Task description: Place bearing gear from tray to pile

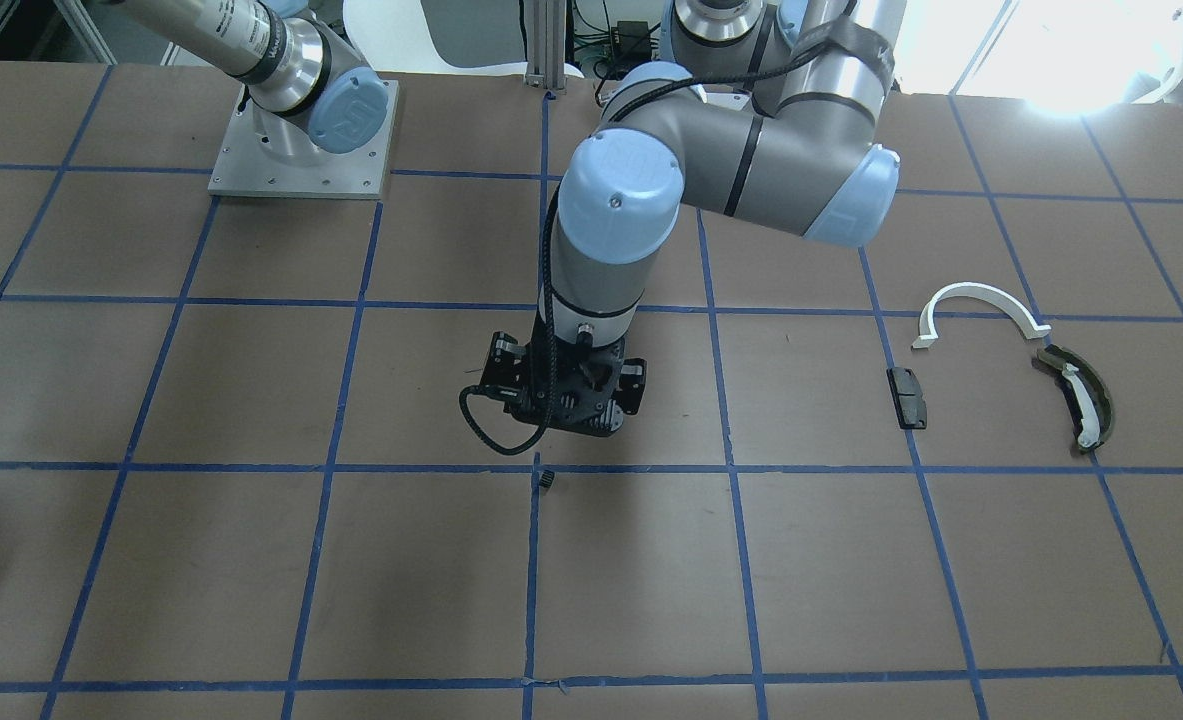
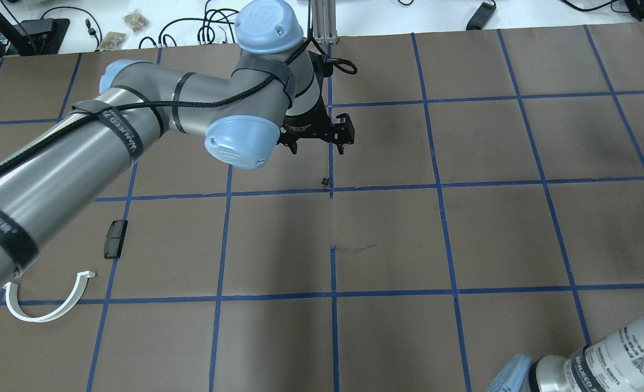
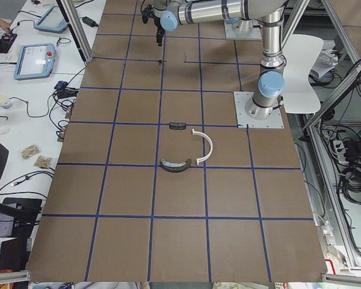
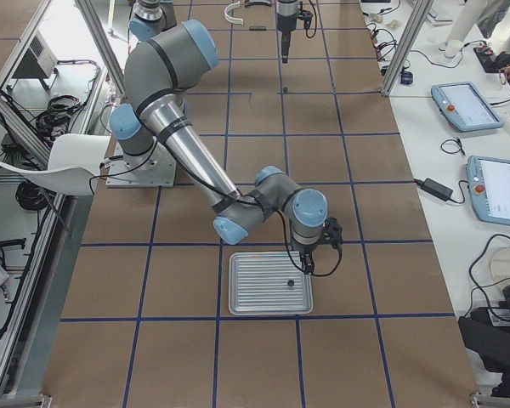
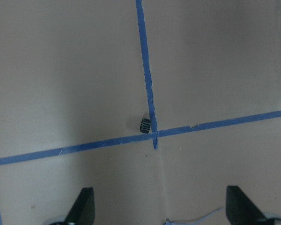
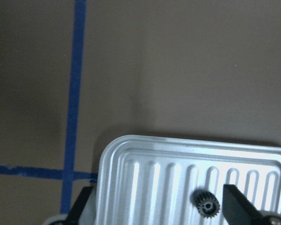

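Note:
A small dark ribbed bearing gear [image 5: 146, 125] lies on the table at a blue tape crossing [image 1: 547, 481] [image 2: 325, 180]. My left gripper [image 5: 161, 208] hangs above it, open and empty [image 2: 319, 148]. The pile lies far off on the robot's left: a white half-ring [image 1: 981, 305], an olive curved piece [image 1: 1079, 397] and a black block [image 1: 908, 397]. My right gripper [image 6: 160, 208] is open over the ribbed metal tray [image 6: 145, 187]. A small toothed gear [image 6: 206, 205] lies on the tray between its fingers, close to the right-hand one.
The brown table carries a grid of blue tape lines. The tray [image 4: 246, 293] sits near the robot's right end of the table. The right arm's base plate [image 1: 301, 150] stands at the robot side. Tablets and cables lie beyond the table's far edge.

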You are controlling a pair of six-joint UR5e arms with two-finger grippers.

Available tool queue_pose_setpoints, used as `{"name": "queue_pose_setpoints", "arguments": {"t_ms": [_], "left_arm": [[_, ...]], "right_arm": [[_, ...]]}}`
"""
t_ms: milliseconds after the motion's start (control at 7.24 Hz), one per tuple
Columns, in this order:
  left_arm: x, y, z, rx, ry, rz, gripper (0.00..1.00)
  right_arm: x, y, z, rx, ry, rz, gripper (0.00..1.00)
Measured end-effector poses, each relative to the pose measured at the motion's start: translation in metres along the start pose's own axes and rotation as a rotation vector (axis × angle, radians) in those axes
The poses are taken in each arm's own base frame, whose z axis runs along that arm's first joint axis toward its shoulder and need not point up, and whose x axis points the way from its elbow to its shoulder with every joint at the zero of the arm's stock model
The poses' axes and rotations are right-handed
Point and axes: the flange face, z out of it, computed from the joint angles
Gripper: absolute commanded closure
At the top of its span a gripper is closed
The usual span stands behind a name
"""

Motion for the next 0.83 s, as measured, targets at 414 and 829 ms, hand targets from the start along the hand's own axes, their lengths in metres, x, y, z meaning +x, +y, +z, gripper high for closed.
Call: {"name": "queue_pose_setpoints", "arguments": {"t_ms": [414, 829], "left_arm": [[0.022, -0.018, 0.047, -0.005, -0.013, -0.017, 0.00], [0.020, -0.021, 0.087, -0.031, -0.074, -0.030, 0.13]], "right_arm": [[0.030, 0.023, 0.033, -0.028, -0.023, -0.042, 0.13], [0.035, 0.030, 0.047, -0.041, -0.039, -0.051, 0.45]]}}
